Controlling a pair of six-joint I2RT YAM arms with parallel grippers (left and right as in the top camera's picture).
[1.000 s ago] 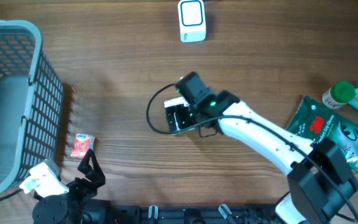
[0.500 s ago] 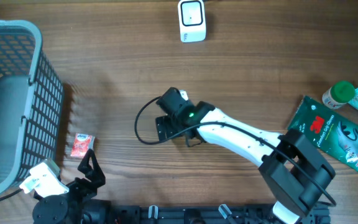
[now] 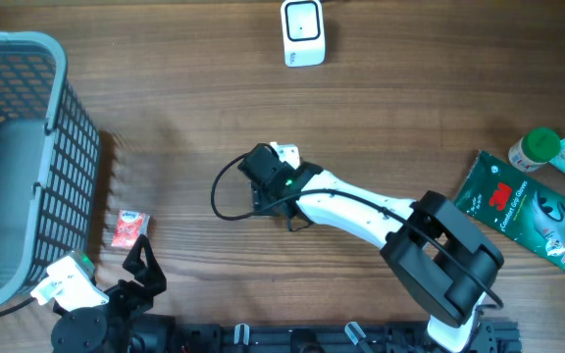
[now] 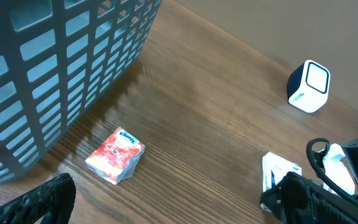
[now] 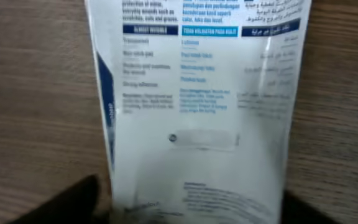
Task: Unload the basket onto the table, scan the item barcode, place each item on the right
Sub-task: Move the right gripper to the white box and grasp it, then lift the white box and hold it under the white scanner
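Overhead: right arm point(image 3: 361, 201) stretches to middle of worktop point(image 3: 165, 118), over white packet point(image 3: 284, 152); scanner point(image 3: 303, 31) well apart at far edge.
Left wrist: left fingers point(image 4: 45, 199) spread wide, near red tissue pack point(image 4: 115, 155) beside basket point(image 4: 55, 74).
Right wrist: white packet's printed back fills view; right fingers point(image 5: 61, 202) flank it, gripping or just clear, cannot tell.

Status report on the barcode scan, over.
Left gripper open, parked near basket. Right gripper straddling white packet flat on table; grip unconfirmed. Nothing visible between packet and scanner.
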